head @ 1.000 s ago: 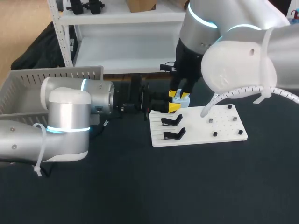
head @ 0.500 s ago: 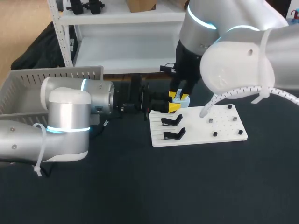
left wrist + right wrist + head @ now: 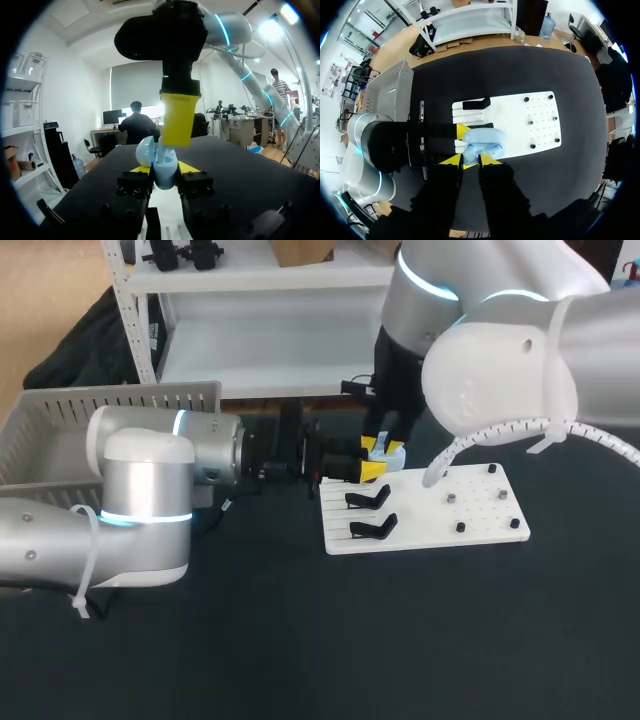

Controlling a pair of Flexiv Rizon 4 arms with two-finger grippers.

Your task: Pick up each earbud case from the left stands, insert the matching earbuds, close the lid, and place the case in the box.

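A pale blue earbud case [image 3: 165,170] with its lid [image 3: 146,150] up sits between my left gripper's [image 3: 165,169] yellow tips, which are shut on its body. It hangs over the far left corner of the white stand board [image 3: 480,510]. My right gripper [image 3: 470,159] comes down on it from above, with its yellow finger [image 3: 179,117] at the case's mouth. A small pale blue earbud [image 3: 470,154] shows between its tips. In the head view both grippers meet at the case [image 3: 388,451].
Two black stands [image 3: 368,500] [image 3: 372,530] are on the board's left part, small pegs [image 3: 452,498] on its right part. A grey basket [image 3: 60,430] stands at the far left behind my left arm. Dark table surrounds the board.
The right arm's upper body has shifted slightly. Both grippers and the case have stayed in place.
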